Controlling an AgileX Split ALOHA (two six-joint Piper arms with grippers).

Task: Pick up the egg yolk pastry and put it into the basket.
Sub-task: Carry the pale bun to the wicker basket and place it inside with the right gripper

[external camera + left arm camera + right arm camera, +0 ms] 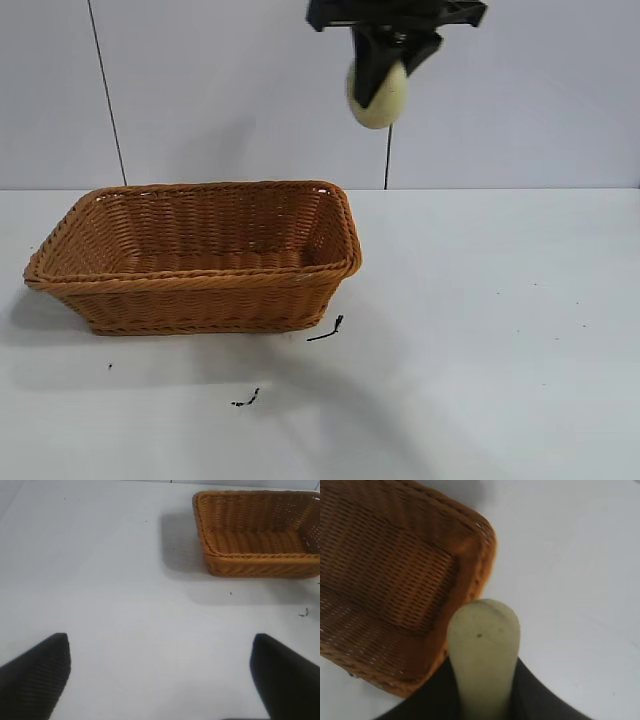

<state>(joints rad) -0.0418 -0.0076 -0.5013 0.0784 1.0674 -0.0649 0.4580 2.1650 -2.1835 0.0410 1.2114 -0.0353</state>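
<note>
Wicker basket [195, 258] is set at centre left of the white table [500, 330], with open surface to its right. Egg yolk pastry [377, 95] is clamped in the right gripper [385, 75] at top centre, above the basket's right rim. Left gripper [160, 675] is held open over bare table.

Basket [190, 255] on table [500, 330] left; pastry [377, 95] in right claw [385, 65] above its right end

The white bench [500, 330] carries the basket [195, 255] on its left half. Two small dark scraps lie on the bench: one [327, 330] just beside the basket's near right corner, another [246, 399] nearer the camera.
</note>
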